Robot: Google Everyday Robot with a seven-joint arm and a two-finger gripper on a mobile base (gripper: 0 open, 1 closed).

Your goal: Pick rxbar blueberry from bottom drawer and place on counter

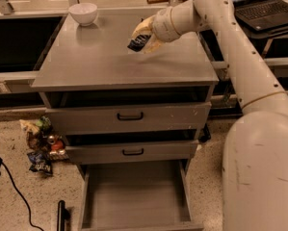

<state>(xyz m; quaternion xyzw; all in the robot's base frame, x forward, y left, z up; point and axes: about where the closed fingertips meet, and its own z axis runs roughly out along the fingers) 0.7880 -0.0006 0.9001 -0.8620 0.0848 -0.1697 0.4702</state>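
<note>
Grey counter (105, 64) carries a white bowl (83, 12); over it the gripper (144, 36) releases a dark snack bar (137, 43); bottom drawer (134, 196) pulled out

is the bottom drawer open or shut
Open: the bottom drawer is pulled out, its floor showing. The pincer is releasing the rxbar blueberry above the counter.

We have one view, looking steeply down from high in front of the desk (100, 64), facing its drawer fronts, near enough that the open bottom drawer (134, 196) runs off the lower edge. The arm (244, 66) enters from the right; its tool (142, 38), releasing the rxbar blueberry (136, 43), hangs over the desk's far side.
</note>
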